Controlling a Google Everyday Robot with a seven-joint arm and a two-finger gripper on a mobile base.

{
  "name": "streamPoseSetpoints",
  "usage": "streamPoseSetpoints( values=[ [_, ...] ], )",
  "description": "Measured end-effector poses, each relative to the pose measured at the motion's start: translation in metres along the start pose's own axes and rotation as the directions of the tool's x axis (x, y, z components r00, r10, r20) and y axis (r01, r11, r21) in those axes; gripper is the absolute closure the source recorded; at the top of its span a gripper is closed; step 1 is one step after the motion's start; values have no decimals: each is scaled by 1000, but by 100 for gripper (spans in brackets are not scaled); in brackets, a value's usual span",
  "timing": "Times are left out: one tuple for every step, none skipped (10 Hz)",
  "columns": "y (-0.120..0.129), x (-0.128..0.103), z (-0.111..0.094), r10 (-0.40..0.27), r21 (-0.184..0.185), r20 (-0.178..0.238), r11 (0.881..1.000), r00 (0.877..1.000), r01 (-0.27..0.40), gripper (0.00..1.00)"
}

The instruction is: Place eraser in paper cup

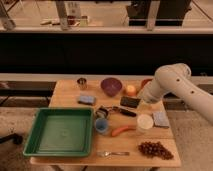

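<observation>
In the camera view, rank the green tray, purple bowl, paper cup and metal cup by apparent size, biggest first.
Largest first: green tray, purple bowl, paper cup, metal cup. The bowl and the metal cup sit farther back, so they may be bigger than they look. The gripper is at the eraser.

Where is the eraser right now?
In the camera view, the eraser is held above the wooden table right of centre, just in front of the orange and behind the paper cup; the gripper is at its right end.
</observation>
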Motion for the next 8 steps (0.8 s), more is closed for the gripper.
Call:
streamPoseSetpoints(
  values=[
    [1, 6, 0, 12, -12, 3, 1000, 1000, -12, 100],
    [4, 18, -2, 29, -28, -1, 999, 1000, -29, 100],
    [8, 27, -3, 42, -40, -2, 998, 999, -42, 100],
    [10, 30, -3, 46, -49, -3, 998, 999, -46, 100],
    [12, 37, -5, 54, -55, -3, 997, 999, -54, 100],
    [18, 52, -7, 71, -71, -13, 995, 997, -72, 100],
    [21, 57, -7, 77, -76, -15, 994, 997, -78, 100],
    [24, 62, -6, 82, -86, -17, 993, 996, -83, 100]
  ],
)
